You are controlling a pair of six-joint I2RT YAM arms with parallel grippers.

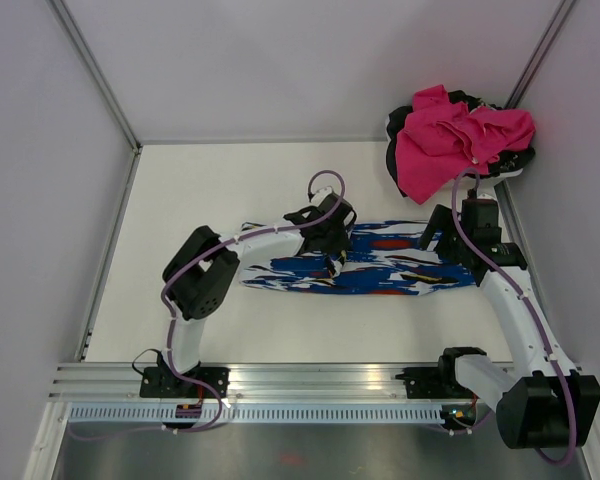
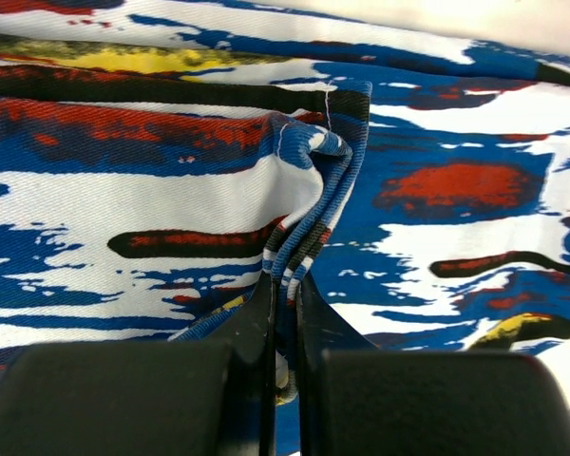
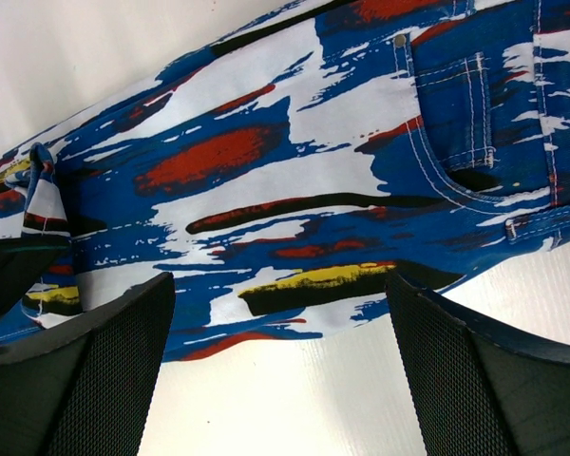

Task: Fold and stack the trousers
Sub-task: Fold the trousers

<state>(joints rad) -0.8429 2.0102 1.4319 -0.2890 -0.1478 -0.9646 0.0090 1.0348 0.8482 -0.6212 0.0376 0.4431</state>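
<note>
Pinching a fold of the trousers (image 1: pixel 400 268) mid-bench (image 1: pixel 180 200) in the left pincer (image 2: pixel 285 285); holding the right pincer (image 3: pixel 275 294) wide, empty, by the pocket (image 3: pixel 456 123). Apparently partway through folding; not yet stacking.

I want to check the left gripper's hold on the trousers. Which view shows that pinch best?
The left wrist view: the left gripper is shut on a bunched ridge of the trousers. From the top, the gripper itself hides the pinch. The right wrist view catches only the raised bunch at its left edge.
</note>
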